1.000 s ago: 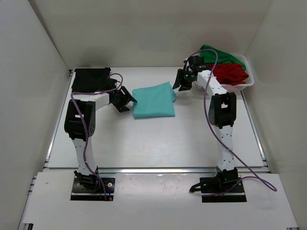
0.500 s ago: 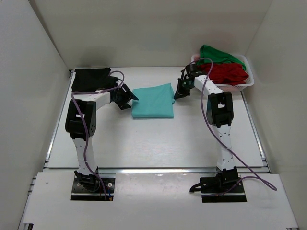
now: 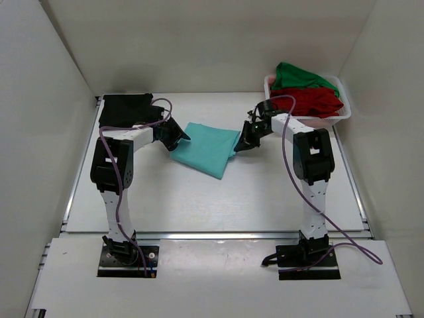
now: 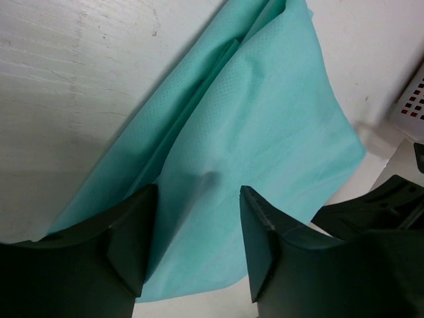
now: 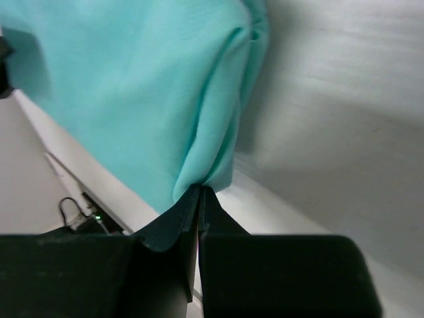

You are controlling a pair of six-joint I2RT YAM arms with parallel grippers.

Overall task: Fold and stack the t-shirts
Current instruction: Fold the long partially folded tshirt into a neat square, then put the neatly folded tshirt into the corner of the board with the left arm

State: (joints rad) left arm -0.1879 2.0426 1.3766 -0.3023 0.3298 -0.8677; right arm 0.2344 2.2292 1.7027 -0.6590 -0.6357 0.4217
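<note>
Roughly in the middle of the table [image 3: 218, 199], the teal shirt [image 3: 205, 149] lies folded and skewed, its long edges running diagonally from the back left toward the front right. Its right-hand corner is bunched into a pucker and pinched between the tips of the right gripper [image 3: 240, 144], whose fingers are pressed tight together on the cloth in the right wrist view [image 5: 199, 192]. At the shirt's left end sits the left gripper [image 3: 180, 137]. Its jaws stand apart with smooth teal cloth [image 4: 265, 119] showing flat between them, not squeezed. A black shirt [image 3: 124, 109] lies folded at the table's back left corner, just behind the left arm. At the back right a white basket [image 3: 329, 121] holds a red shirt [image 3: 311, 101] with a green shirt [image 3: 301, 74] heaped behind it.
</note>
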